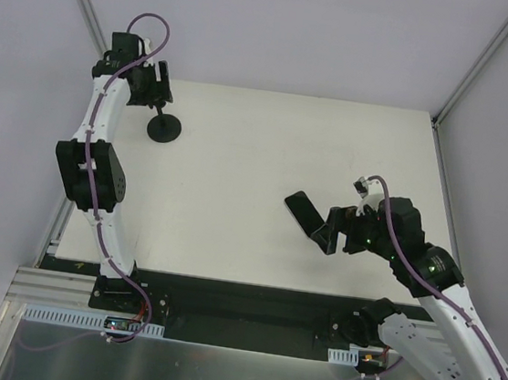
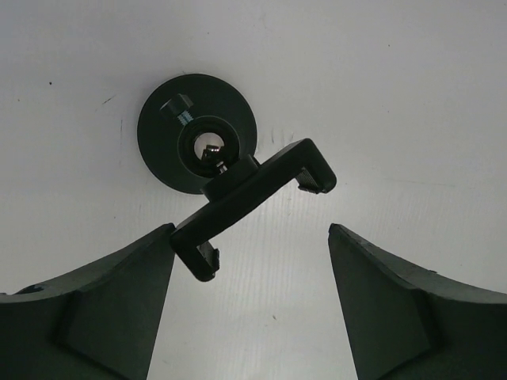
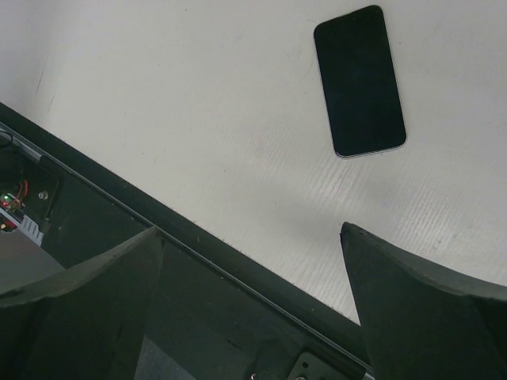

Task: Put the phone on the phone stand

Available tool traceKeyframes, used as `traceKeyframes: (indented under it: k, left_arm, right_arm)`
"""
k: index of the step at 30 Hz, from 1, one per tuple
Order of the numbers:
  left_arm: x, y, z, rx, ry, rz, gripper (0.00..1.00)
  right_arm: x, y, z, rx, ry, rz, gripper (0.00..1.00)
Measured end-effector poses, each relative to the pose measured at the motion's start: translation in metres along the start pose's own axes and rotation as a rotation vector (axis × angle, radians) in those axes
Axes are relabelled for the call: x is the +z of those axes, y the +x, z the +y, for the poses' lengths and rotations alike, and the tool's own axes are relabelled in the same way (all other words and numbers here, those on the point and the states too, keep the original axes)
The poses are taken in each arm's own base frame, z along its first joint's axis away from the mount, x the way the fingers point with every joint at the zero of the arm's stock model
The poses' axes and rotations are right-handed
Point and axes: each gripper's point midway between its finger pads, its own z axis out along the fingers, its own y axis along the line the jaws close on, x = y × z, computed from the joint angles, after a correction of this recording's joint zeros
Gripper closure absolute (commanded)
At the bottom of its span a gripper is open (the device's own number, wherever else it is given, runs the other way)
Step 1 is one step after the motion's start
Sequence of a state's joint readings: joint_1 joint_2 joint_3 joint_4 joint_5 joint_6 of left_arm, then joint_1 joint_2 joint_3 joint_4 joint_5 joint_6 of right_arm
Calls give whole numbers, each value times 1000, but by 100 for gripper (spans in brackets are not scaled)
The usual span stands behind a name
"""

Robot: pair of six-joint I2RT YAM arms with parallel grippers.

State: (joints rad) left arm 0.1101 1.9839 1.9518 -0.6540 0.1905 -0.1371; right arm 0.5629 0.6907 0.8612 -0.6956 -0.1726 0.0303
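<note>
phone (image 3: 360, 81) flat on table (image 1: 267, 155), stand (image 2: 242, 194) well apart

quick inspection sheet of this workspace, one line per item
surface: white table, faint scuffs
job's things: phone lying flat on the right side, dark face up; phone stand upright at the far left, cradle empty
clutter: nothing seen
grippers: left gripper open above the phone stand, not clamping it; right gripper open near the phone, not holding it
cables: purple cables routed along both arms
surroundings: plain white walls; metal frame posts at the far corners
</note>
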Motion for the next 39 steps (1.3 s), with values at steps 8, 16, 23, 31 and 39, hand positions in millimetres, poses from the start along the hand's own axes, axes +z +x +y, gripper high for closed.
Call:
traceKeyframes:
  k: [8, 16, 23, 31, 39]
  left_arm:
    - [8, -3, -2, 39, 1, -16, 59]
    - [12, -2, -7, 79, -23, -34, 100]
    - [-1, 15, -16, 93, -42, -43, 100]
    - [-56, 86, -71, 154, 47, 25, 100]
    - [-131, 174, -126, 334, 288, 40, 100]
  right_arm:
    - [-5, -1, 2, 10, 0, -2, 4]
    - [-6, 0, 2, 18, 3, 6, 4]
    - [-2, 3, 2, 35, 6, 31, 4]
    - [14, 15, 1, 47, 32, 111, 4]
    - [24, 24, 10, 39, 21, 138, 4]
